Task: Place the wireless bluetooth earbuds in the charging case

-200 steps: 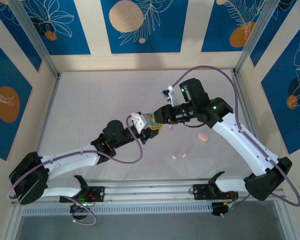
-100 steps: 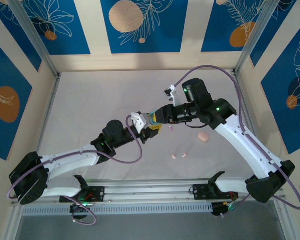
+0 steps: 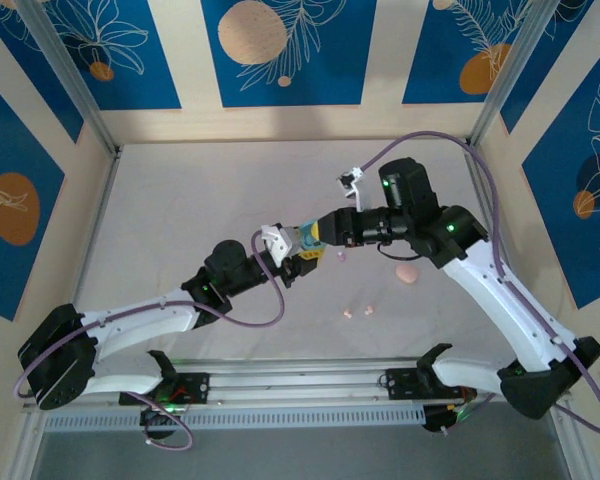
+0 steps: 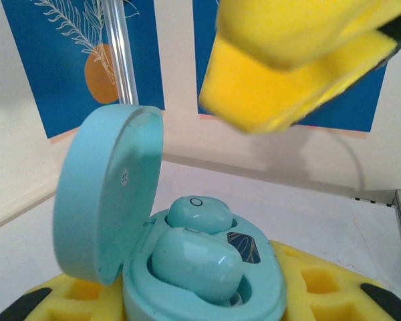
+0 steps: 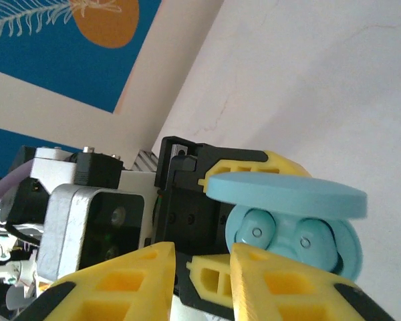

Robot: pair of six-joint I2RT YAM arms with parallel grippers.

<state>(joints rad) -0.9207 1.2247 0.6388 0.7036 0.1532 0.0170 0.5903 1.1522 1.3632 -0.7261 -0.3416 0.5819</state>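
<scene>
Earbuds (image 4: 195, 257), light blue pair: both sit side by side in the wells of the open charging case (image 4: 137, 294), rounded backs up. Whether they are pressed fully down, I cannot tell.
Charging case: light blue and oval, held over the middle of the surface (image 3: 180, 200). Its lid (image 4: 110, 190) stands open on the hinge, at one side of the buds.
Left gripper (image 3: 298, 256): reaches in from the near left corner. Its jaws pinch the base of the charging case between the yellow pads (image 4: 307, 287), one pad on each side.
Right gripper (image 5: 202, 257): reaches in from the side of the right edge and faces the left gripper, tips just beside the open case. Its jaws are a little spread, with a narrow gap and nothing between them. In the left wrist view two yellow tips, one overlapping the other, hang above the buds. Whether they touch the case, I cannot tell.
Pink earbuds (image 3: 348, 313): two, lying on the surface close to each other, between the middle and the near edge, apart from both grippers.
Pink case (image 3: 407, 273): lies on the surface toward the right edge, just beside the right arm. It is too small to tell if it is open.
Pale bud (image 3: 342, 255): one tiny bud on the surface between the held case and the pink case. Its colour is not clear.
</scene>
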